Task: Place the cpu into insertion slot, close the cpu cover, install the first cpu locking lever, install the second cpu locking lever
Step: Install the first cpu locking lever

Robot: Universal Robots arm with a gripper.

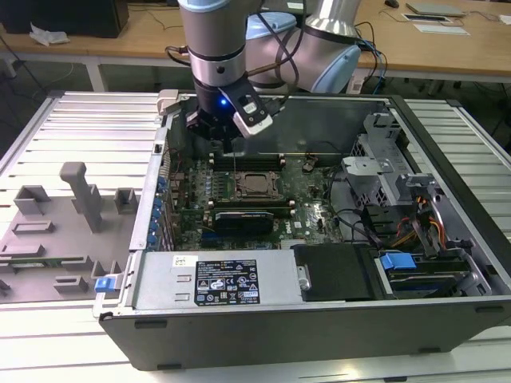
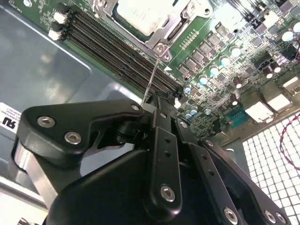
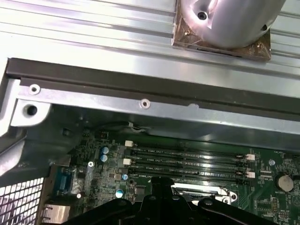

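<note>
- In the second wrist view the black two-fingered gripper (image 2: 149, 107) sits at lower centre. Its fingers look pinched together on the free end of the thin silver wire locking lever (image 2: 153, 77); nothing else is in them.
- The lever runs up to a screw at the corner of the thin square silver metal cpu cover (image 2: 154, 38). This looks like the lever-installing step. To do it well, I judge the grip should stay near the tip, and the wire should swing about its hinge rather than be bent sideways towards the long black memory slots (image 2: 112, 42) beside it.
- The flat silver-grey square cpu (image 2: 138, 14) lies at the top centre, with the cover's frame apparently down around it.
- In the exterior view, a grey moulded fixture tray (image 1: 40, 251) at lower left carries several grey holder blocks on the slatted metal surface (image 1: 96, 128).
- The open dark-grey computer case (image 1: 319, 319) fills the centre and holds the green board. The square silver-rimmed insertion slot (image 1: 256, 186) on that board holds the cpu.
- At lower right, a metal drive cage with blue tabs (image 1: 399, 263) holds cabled drives.
</note>
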